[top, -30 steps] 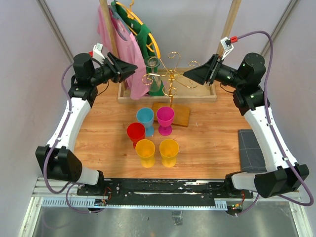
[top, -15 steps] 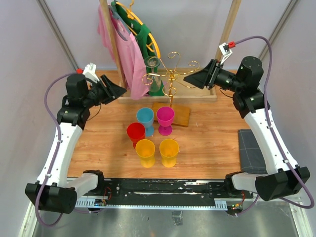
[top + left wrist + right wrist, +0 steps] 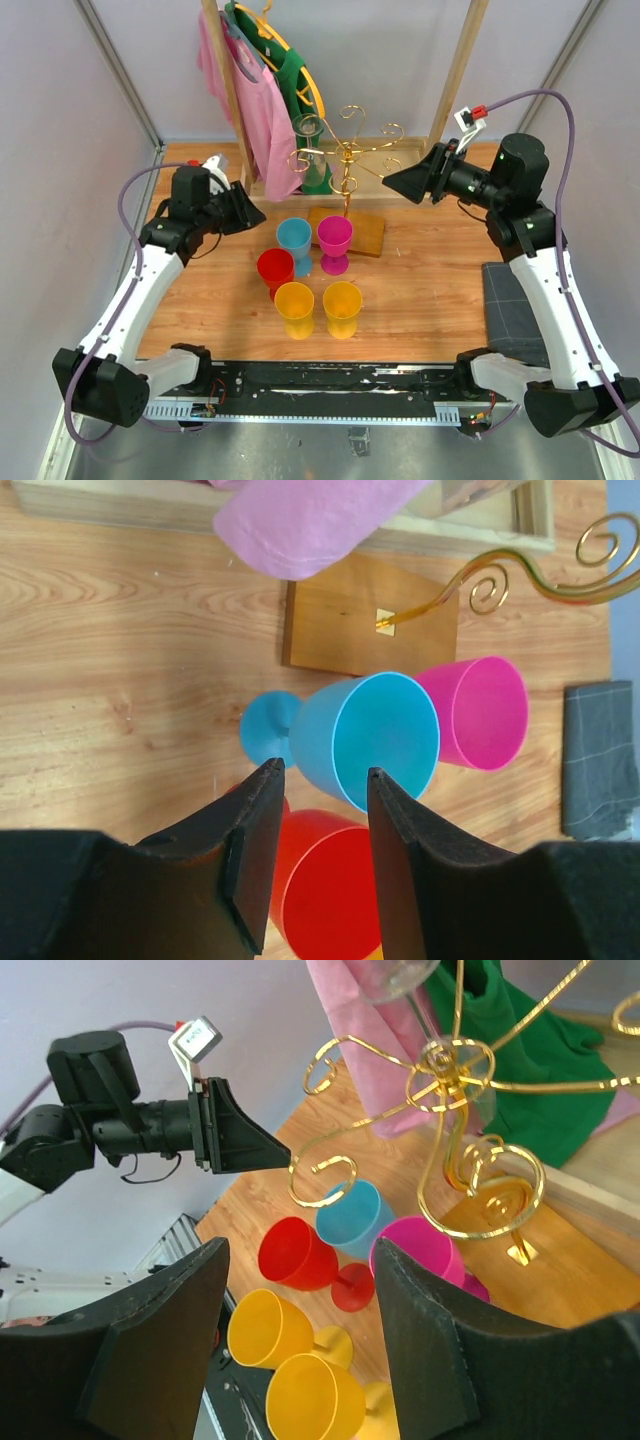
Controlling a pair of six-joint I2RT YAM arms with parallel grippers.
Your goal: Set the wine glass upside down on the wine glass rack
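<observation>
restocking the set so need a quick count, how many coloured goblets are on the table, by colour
blue goblet: 1
pink goblet: 1
red goblet: 1
yellow goblets: 2
total: 5

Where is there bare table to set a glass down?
Bare wood between the right yellow cup and the grey mat, and left of the red cup. Crowded in the middle: blue cup and pink cup close by the rack base.
</observation>
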